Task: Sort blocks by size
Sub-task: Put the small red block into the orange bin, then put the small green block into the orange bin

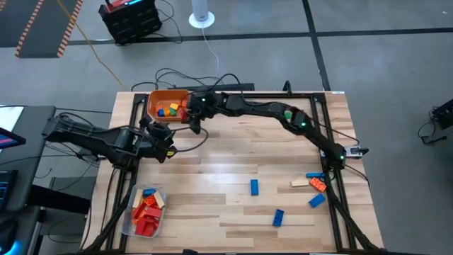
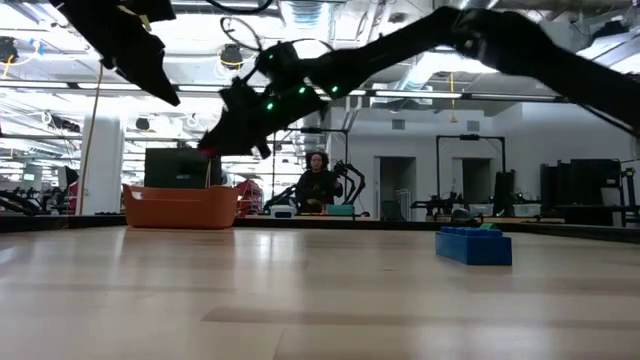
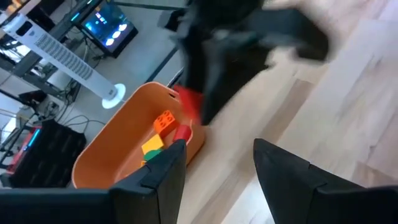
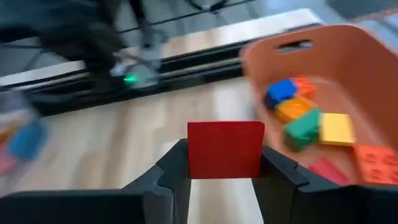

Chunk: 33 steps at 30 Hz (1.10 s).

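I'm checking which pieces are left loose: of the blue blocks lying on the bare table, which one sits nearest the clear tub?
The blue block furthest left in the high view, alone at mid-table. The other blue blocks lie farther from the clear tub, toward the cluster by the right arm's base.

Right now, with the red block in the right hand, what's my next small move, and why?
Probably ease the right hand sideways over the orange bin before opening. It grips the red block beside the bin's rim, not above it, so a release now would likely miss.

wood table (image 1: pixel 212 198) — orange bin (image 1: pixel 157 103), tub (image 1: pixel 127 223), blocks (image 1: pixel 254 187)
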{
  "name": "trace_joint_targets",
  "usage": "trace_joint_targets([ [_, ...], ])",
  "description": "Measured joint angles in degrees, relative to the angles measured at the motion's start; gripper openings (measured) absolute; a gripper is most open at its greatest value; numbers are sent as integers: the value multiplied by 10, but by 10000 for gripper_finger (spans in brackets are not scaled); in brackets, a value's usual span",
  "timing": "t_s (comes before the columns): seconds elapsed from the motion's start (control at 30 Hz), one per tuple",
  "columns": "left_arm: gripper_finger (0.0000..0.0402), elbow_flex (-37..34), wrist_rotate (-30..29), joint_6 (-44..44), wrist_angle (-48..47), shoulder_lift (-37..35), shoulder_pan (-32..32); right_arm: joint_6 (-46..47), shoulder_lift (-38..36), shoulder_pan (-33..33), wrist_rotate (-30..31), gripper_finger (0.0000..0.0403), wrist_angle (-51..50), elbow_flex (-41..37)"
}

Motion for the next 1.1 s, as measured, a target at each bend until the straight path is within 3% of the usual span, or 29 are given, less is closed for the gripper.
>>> trace_joint_targets([
  [0.2,181,0,-5,-29,-3,0,-23,28,73,-11,47,157,1,99],
  [0.47,181,0,-20,-42,-5,0,-36,28,82,-22,114,161,30,92],
  [0.67,180,0,-22,-42,-4,0,-36,36,82,-32,115,265,43,92],
  [0.77,180,0,-22,-43,-4,0,-36,46,82,-38,110,295,39,92],
  [0.9,180,0,-22,-44,-5,0,-36,47,81,-40,66,301,10,92],
  [1.1,180,0,-9,-42,-5,0,-36,-29,24,-16,37,289,-151,92],
])
